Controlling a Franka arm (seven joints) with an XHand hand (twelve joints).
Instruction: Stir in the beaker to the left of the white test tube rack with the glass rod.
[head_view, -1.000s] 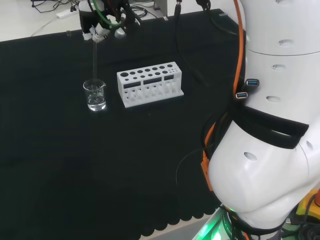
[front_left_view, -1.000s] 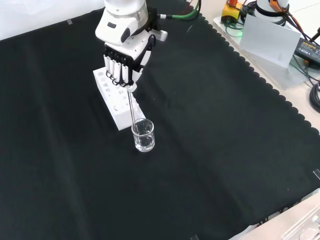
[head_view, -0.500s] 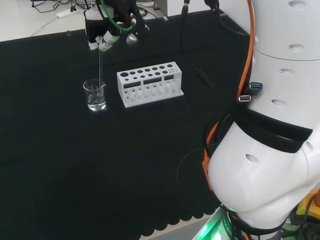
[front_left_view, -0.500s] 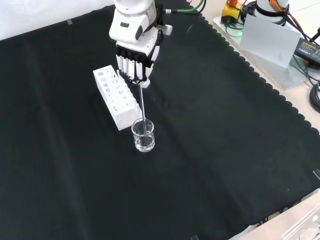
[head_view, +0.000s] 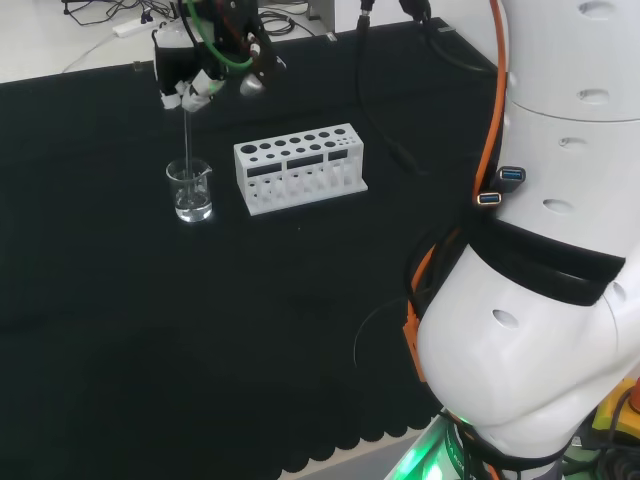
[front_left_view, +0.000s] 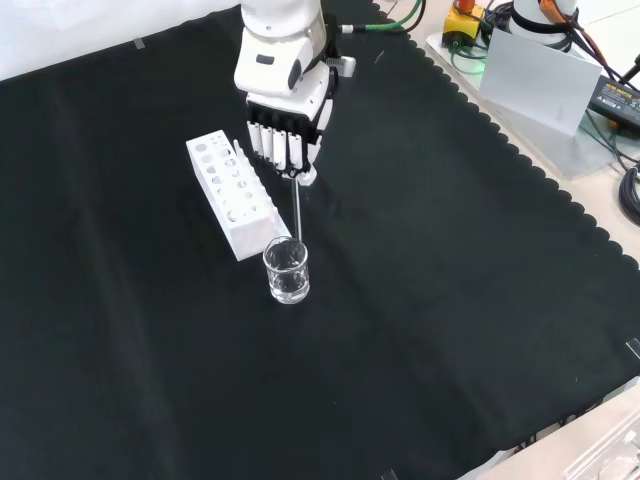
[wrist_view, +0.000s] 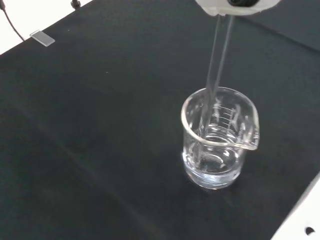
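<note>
Black cloth across the whole bench. Curled round the top of the glass rod (front_left_view: 295, 212) — the hand (front_left_view: 285, 135), pinching it well above the beaker (front_left_view: 287, 271). Rod hung near upright, its lower end inside the beaker, just beside the white test tube rack (front_left_view: 232, 195). Judged light, stiff, slippery and brittle — best held high, kept off the thin glass wall.
</note>
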